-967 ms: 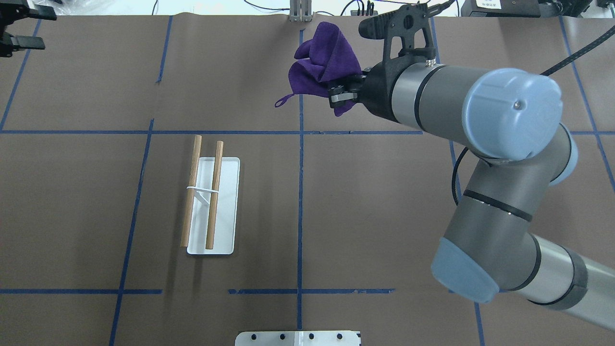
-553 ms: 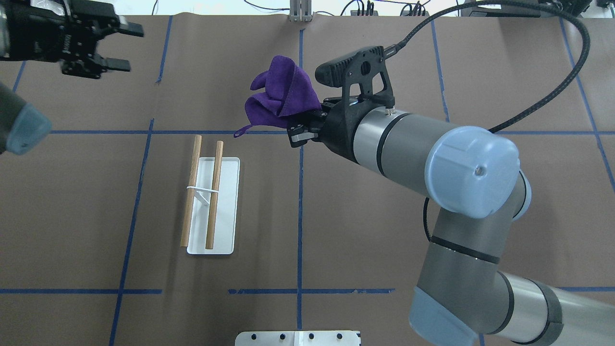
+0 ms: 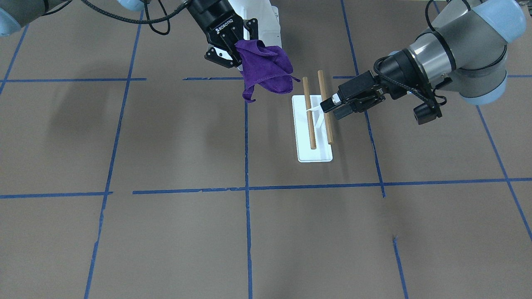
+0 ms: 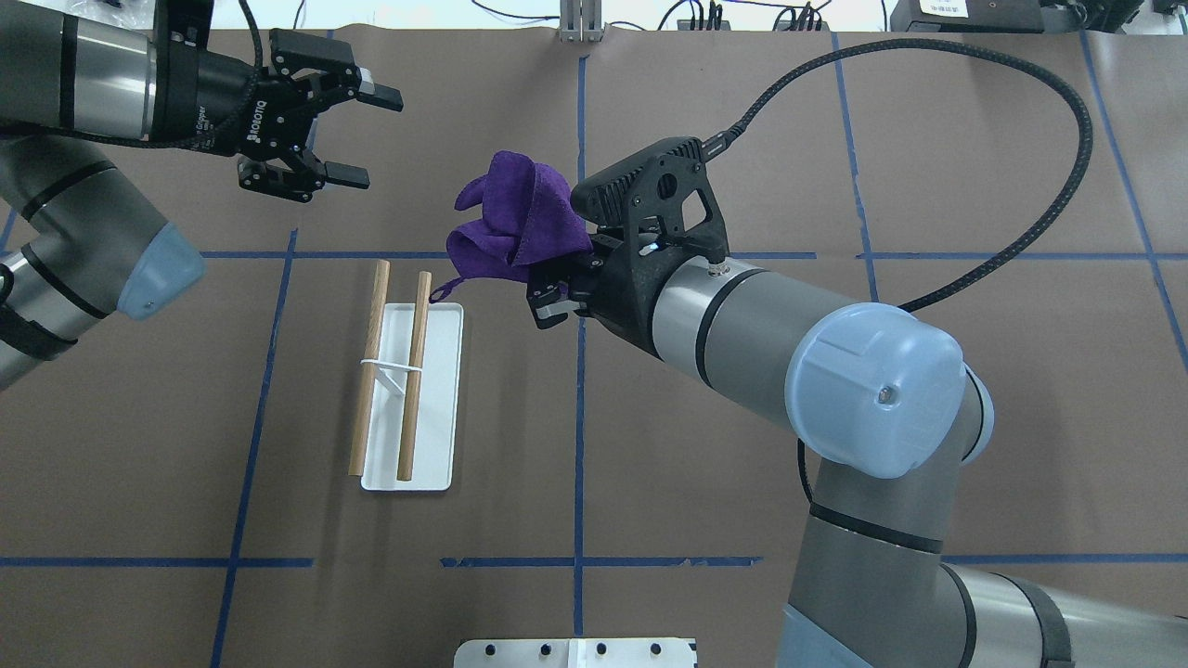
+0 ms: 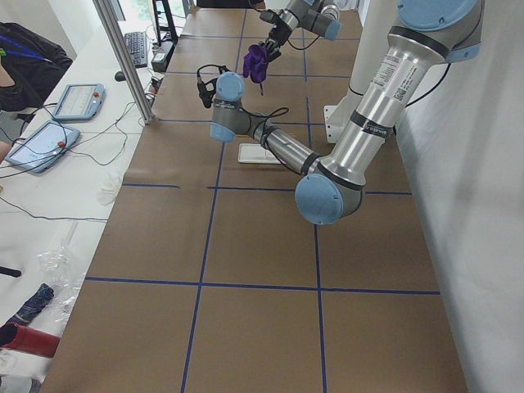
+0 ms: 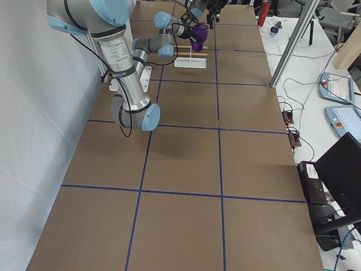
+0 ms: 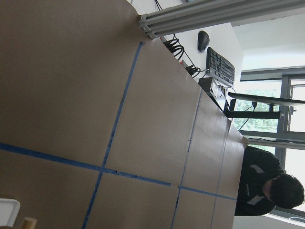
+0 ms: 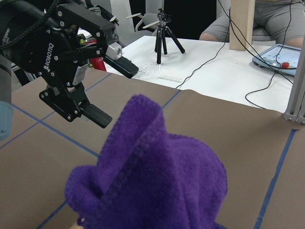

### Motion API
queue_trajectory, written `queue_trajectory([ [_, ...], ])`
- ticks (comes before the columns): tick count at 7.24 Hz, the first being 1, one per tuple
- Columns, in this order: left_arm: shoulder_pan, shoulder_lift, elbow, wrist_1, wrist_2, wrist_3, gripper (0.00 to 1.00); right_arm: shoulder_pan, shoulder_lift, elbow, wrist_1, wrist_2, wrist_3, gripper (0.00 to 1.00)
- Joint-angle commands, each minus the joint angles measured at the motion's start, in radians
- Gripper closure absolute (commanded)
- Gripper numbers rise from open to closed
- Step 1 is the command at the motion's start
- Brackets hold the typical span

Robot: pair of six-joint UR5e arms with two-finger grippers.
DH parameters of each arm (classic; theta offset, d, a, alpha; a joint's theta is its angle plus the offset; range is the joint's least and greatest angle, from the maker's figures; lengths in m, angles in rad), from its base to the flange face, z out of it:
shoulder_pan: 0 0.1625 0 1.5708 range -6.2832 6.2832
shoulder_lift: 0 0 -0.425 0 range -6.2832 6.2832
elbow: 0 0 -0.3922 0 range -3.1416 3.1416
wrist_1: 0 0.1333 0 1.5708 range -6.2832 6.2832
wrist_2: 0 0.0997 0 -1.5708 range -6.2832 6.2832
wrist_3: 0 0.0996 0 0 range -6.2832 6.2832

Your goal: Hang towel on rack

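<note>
Towel pinched in right gripper near the rack, left gripper wide open, nothing hung yet.

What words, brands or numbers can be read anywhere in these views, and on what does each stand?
"ROBOTIQ": on the left gripper, overhead and right wrist views.
"ROBOTIQ": on the right gripper, front-facing view.
Small print beside the overhead one: too blurred to read.
Labels on the left arm and right arm, side views: too small to read.
</note>
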Motion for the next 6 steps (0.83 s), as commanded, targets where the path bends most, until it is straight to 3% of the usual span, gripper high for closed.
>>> queue_trajectory([
  [1, 0.045, -0.047, -0.004, 0.011, -0.026, -0.042, 0.0, -0.007, 0.005, 0.001, 0.001, -0.002, 0.001, 1.0],
  [6, 0.083, -0.066, -0.05, 0.011, -0.019, -0.139, 0.02, -0.011, 0.02, 0.001, 0.001, -0.003, 0.012, 1.0],
])
